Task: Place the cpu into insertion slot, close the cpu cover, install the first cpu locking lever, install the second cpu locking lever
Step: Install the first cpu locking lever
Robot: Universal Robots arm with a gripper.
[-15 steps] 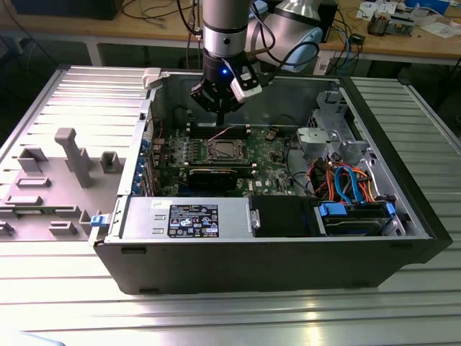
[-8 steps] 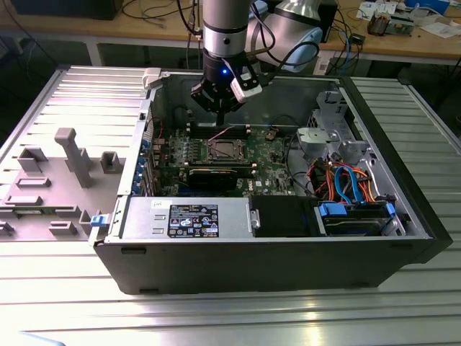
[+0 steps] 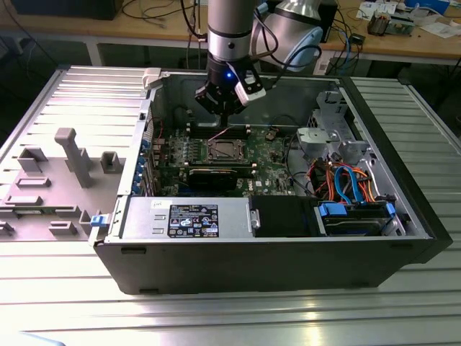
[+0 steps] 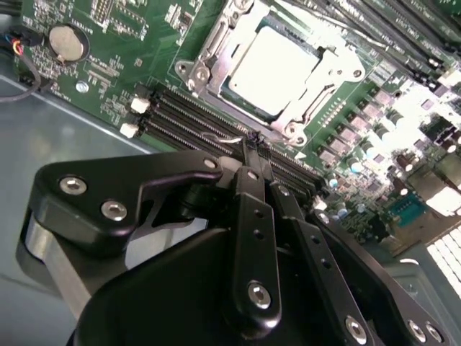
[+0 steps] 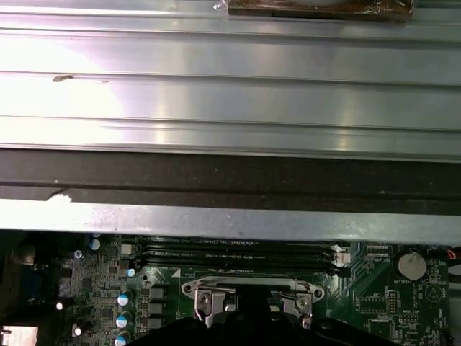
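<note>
surface (image 3: 65, 303): ribbed metal, carries the open case
case (image 3: 288, 263): lies on its side, lid off, board facing up
board (image 4: 108, 65): green, flat on the case floor
hand (image 4: 248, 140): above the board just beside the slot, fingers pressed together, holding nothing
slot (image 3: 224, 150): mid-board, between memory slots
cover (image 4: 216, 54): down over the cpu, frame around it
cpu (image 4: 270, 61): seated in the slot, silver top showing through the cover window
</note>
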